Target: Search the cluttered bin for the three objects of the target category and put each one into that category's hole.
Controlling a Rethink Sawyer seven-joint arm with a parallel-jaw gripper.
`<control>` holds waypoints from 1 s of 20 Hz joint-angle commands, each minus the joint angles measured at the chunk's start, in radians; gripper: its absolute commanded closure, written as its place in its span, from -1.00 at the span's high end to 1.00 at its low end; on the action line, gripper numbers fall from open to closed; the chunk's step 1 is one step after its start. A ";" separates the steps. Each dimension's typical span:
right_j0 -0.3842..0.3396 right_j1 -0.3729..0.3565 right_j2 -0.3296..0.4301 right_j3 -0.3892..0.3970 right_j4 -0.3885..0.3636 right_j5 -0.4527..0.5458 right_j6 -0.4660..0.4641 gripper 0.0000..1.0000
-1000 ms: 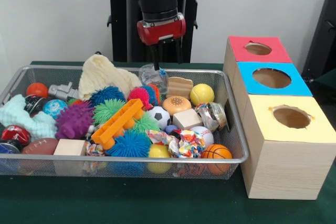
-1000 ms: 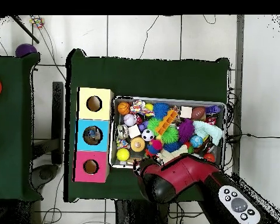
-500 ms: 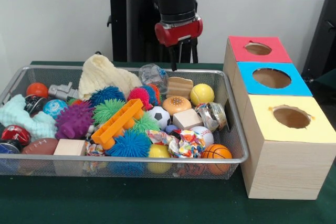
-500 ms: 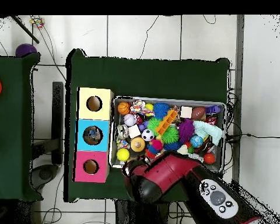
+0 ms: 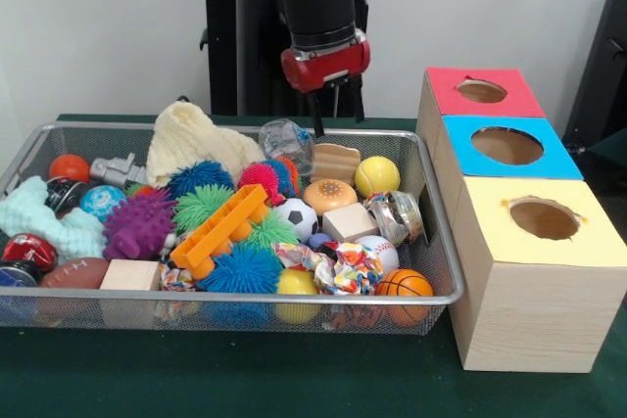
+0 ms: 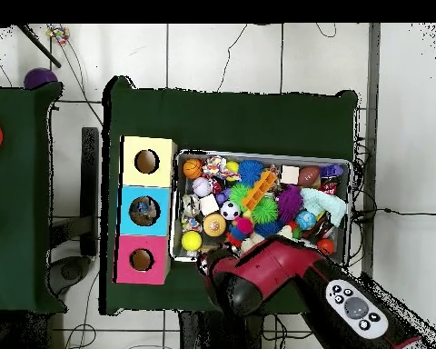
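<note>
Jaws (image 5: 324, 110) of the red-and-black arm (image 6: 285, 277) hang above the far rim of the wire bin (image 5: 431, 242), their thin tips wide apart and holding nothing, behind and to the right of a clear plastic bottle (image 5: 285, 137). Inside the bin lie a cream knitted cloth (image 5: 196, 139), an orange plastic brick (image 5: 220, 227), a purple spiky ball (image 5: 140, 222), blue spiky balls (image 5: 242, 268), a small soccer ball (image 5: 297, 216), a yellow ball (image 5: 377, 175), a mini basketball (image 5: 404, 284), a wooden block (image 5: 349, 222) and a toy football (image 5: 73, 272); beside the bin on the green tabletop (image 5: 245, 374) stand three wooden boxes, each with a round hole on top: red box (image 5: 480, 92) farthest, blue box (image 5: 506, 146) in the middle, yellow box (image 5: 542, 220) nearest.
</note>
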 commanded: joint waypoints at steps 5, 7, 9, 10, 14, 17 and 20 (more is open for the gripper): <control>-0.109 0.079 0.099 -0.084 -0.045 0.100 -0.285 1.00; -0.114 0.087 0.099 -0.087 -0.057 0.098 -0.286 1.00; -0.112 0.092 0.099 -0.093 -0.062 0.099 -0.285 1.00; -0.110 0.092 0.100 -0.097 -0.063 0.101 -0.283 1.00; -0.108 0.081 0.094 -0.085 -0.072 0.094 -0.264 1.00; -0.106 0.087 0.095 -0.089 -0.071 0.100 -0.264 1.00; -0.118 0.109 0.103 -0.102 -0.072 0.105 -0.282 1.00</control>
